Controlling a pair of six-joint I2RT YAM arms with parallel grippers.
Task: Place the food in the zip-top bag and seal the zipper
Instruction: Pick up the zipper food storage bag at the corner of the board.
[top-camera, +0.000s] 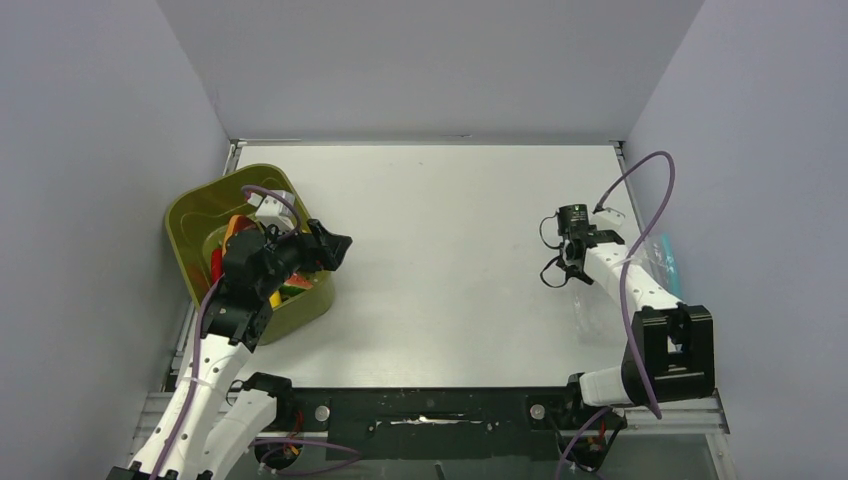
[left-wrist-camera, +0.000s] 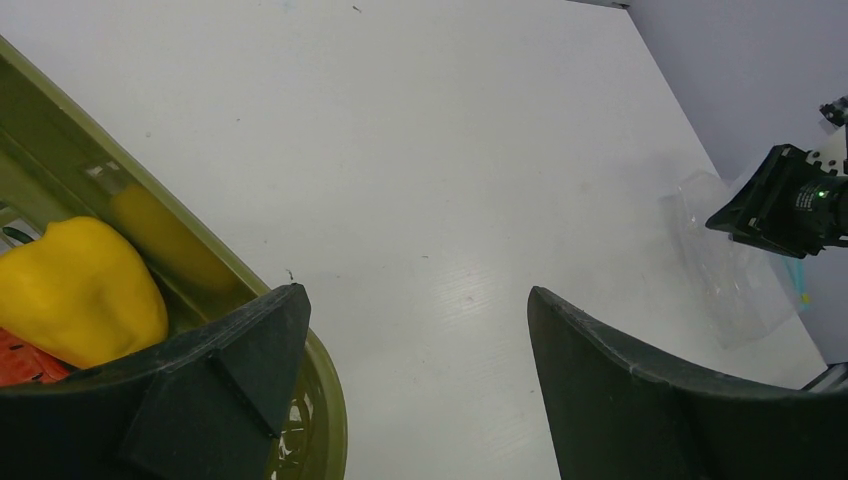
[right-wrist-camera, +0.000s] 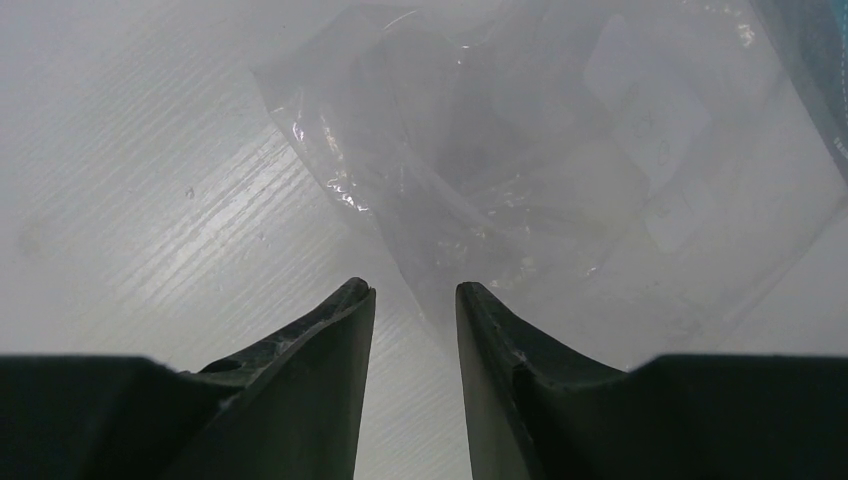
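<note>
Currently left gripper (top-camera: 330, 248) spread wide, holding nothing, one finger (left-wrist-camera: 230, 380) over right rim of olive bin (top-camera: 195, 215). Inside bin: food (top-camera: 238, 226), with yellow pepper (left-wrist-camera: 80, 290) beside that finger, red piece (left-wrist-camera: 25, 362) below it. Right gripper (right-wrist-camera: 412, 292) narrowly parted, nothing clamped, tips low over table (top-camera: 450, 220) at crumpled edge of zip-top bag (right-wrist-camera: 520, 170); contact unclear. Bag flat at table's right side, partly under right arm, zipper (top-camera: 668, 262) along its far-right edge, well apart from bin.
</note>
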